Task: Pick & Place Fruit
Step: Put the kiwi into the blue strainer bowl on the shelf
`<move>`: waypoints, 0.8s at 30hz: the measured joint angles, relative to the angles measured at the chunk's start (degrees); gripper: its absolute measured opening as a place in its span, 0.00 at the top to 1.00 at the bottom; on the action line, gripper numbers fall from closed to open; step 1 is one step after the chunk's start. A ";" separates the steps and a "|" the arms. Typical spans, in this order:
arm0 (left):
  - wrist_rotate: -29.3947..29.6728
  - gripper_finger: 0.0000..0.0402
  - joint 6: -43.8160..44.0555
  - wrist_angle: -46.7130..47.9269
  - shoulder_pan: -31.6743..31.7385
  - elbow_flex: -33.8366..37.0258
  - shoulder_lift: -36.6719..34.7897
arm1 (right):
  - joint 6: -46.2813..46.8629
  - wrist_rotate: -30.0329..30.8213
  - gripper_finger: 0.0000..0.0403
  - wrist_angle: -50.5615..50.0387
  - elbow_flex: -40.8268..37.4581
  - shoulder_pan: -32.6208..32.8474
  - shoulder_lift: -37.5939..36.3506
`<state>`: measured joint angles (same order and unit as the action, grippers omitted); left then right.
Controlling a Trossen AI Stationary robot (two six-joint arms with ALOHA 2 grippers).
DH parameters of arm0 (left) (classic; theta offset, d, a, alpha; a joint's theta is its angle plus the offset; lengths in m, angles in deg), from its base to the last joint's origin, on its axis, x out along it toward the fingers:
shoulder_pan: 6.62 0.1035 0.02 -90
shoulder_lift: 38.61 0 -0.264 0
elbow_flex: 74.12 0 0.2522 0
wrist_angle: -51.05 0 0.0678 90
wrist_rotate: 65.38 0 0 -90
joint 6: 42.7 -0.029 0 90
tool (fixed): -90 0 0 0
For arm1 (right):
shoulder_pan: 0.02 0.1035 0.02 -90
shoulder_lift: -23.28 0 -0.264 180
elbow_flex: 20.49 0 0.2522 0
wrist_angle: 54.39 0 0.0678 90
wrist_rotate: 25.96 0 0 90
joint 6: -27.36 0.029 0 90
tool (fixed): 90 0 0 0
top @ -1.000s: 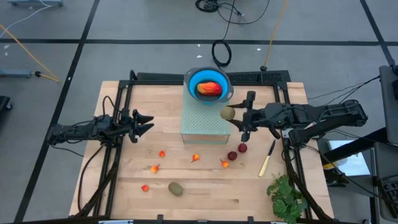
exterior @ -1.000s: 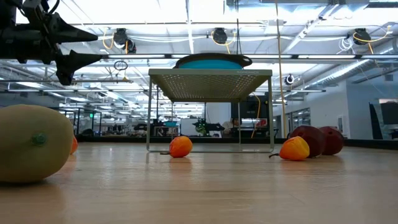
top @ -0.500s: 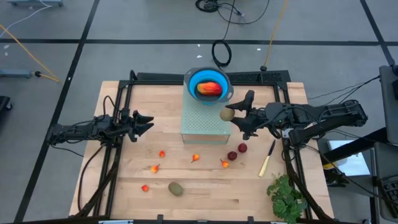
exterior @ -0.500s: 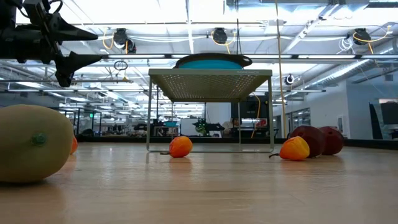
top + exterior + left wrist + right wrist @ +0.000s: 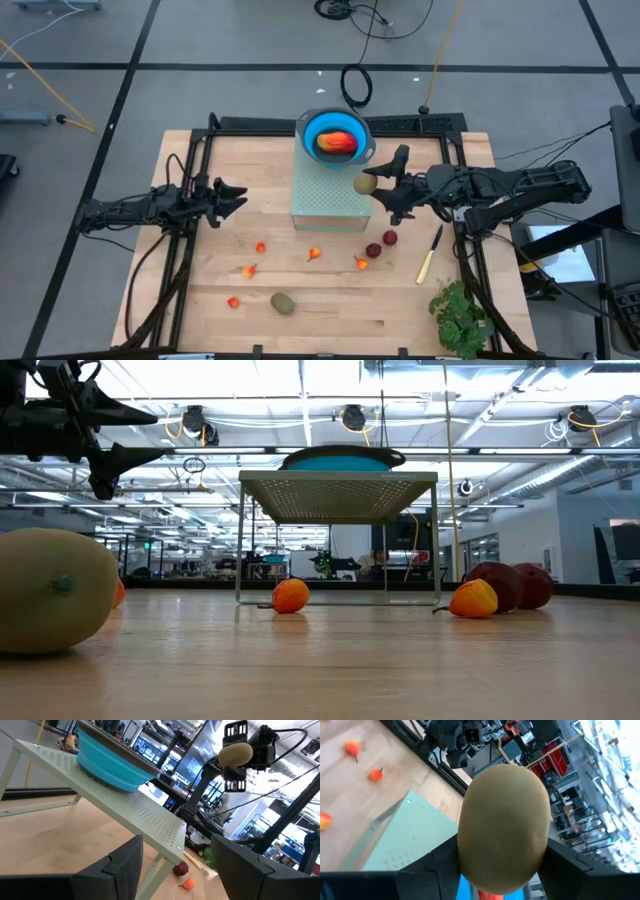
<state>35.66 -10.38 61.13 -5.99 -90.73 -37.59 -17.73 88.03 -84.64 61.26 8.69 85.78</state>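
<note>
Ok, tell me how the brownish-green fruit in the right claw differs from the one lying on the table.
The held fruit hangs in the right claw above the green stand's edge; the table fruit lies free on the wood near the front edge. The held one is pinched between fingers; nothing touches the other. Both are brownish-green ovals of similar size.

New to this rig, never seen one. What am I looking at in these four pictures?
Two robot arms at a wooden table. One picture looks straight down, one sits at tabletop height, and one camera rides on each wrist. The right claw holds a brownish-green oval fruit in the air beside a blue bowl, which stands on a pale green perforated stand and already holds an orange-red fruit. The left claw waits open on the left, empty. On the table lie small orange-red pieces, two dark red fruits, another oval, a knife and a leafy bunch.
</note>
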 joint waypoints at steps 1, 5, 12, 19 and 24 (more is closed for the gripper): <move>0.04 0.42 0.44 0.00 -0.02 0.00 -0.02 | 1.27 -0.02 0.49 0.07 0.00 0.00 0.00; 1.09 0.42 3.20 0.00 0.00 0.01 -0.01 | 8.49 -0.07 0.49 2.04 0.00 0.00 0.00; 1.09 0.42 3.36 0.00 0.00 0.02 -0.02 | 23.50 -0.09 0.49 4.22 0.00 0.00 0.00; 1.09 0.42 1.96 0.00 -0.01 0.01 -0.01 | 41.00 -0.16 0.49 5.67 0.00 -1.16 0.00; 1.10 0.42 -0.78 0.00 0.00 0.02 -0.01 | 52.29 -1.83 0.49 5.58 0.00 -2.91 0.00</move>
<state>36.76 -11.16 61.13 -5.99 -90.71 -37.61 34.56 86.20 -79.06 61.26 5.78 85.78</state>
